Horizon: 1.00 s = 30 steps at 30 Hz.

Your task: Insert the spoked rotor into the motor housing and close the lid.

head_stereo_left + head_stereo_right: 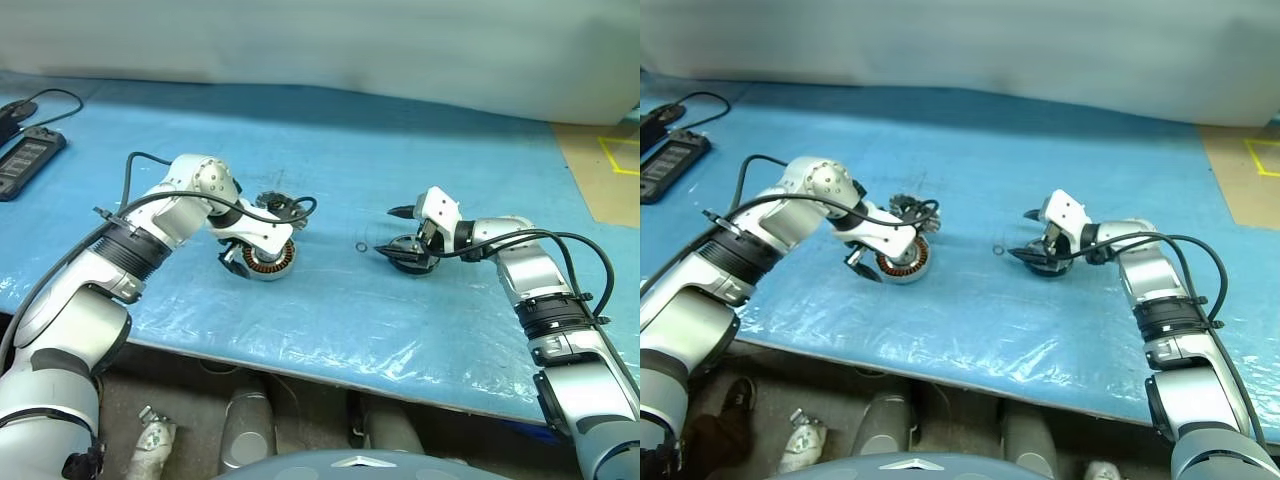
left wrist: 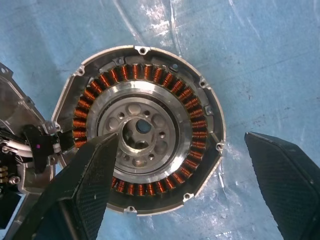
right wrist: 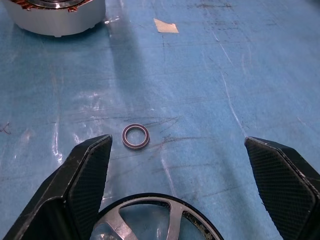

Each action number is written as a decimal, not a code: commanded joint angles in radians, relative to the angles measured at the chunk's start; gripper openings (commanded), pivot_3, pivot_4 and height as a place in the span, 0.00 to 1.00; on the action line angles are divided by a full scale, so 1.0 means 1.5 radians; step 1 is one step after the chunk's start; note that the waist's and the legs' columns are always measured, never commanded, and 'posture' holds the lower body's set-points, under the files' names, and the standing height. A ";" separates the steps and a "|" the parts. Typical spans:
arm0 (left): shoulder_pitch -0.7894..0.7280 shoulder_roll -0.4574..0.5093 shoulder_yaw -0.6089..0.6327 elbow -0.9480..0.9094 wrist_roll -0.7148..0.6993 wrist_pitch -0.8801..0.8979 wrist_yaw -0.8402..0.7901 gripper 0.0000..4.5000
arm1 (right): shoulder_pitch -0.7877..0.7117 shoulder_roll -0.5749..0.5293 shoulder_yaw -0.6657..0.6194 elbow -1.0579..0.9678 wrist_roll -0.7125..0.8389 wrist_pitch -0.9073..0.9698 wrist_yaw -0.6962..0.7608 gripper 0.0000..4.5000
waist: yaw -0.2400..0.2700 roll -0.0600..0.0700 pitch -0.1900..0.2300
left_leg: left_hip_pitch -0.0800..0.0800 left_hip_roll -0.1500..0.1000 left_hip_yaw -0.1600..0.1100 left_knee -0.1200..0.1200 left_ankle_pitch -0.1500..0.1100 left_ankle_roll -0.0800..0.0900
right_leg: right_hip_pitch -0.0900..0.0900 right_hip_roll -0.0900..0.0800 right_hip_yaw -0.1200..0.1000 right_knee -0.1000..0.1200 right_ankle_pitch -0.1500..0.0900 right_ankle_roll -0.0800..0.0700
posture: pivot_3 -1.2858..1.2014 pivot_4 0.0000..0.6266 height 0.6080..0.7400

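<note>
Lying between the right fingers (image 3: 85, 185), the spoked rotor (image 3: 160, 217) sits ungripped.

We saw silver-grey arm shells, black ribbed wrist cuffs, looping black cables, and black textured fingers (image 2: 85, 195).

Small ring (image 3: 135, 137) on blue sheet (image 1: 420, 150)

Bright, even overhead light; white glare patches on the glossy blue bench (image 1: 400, 330) cover, soft shadows under arms, wrist views sharp, slight edge distortion in head views.
</note>
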 commanded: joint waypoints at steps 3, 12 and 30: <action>0.013 0.026 0.019 -0.035 0.000 -0.010 -0.012 0.95 | -0.014 0.003 -0.001 0.005 -0.004 -0.014 -0.001 1.00 | 0.000 0.000 0.000 | 0.000 0.000 0.000 0.000 0.000 0.000 | 0.000 0.000 0.000 0.000 0.000 0.000 | 0.52 0.24 1.00; 0.033 0.023 0.010 -0.035 0.009 -0.018 -0.007 0.95 | -0.016 0.010 -0.003 0.006 -0.007 -0.015 -0.002 1.00 | 0.000 0.000 0.000 | 0.000 0.000 0.000 0.000 0.000 0.000 | 0.000 0.000 0.000 0.000 0.000 0.000 | 0.52 0.24 1.00; 0.028 -0.013 -0.004 0.055 0.077 -0.084 0.029 0.62 | -0.010 0.014 -0.011 -0.008 -0.003 -0.011 -0.024 1.00 | -0.003 0.000 0.000 | 0.001 0.000 0.000 0.000 0.000 0.000 | 0.000 0.000 0.000 0.000 0.000 0.000 | 0.52 0.24 1.00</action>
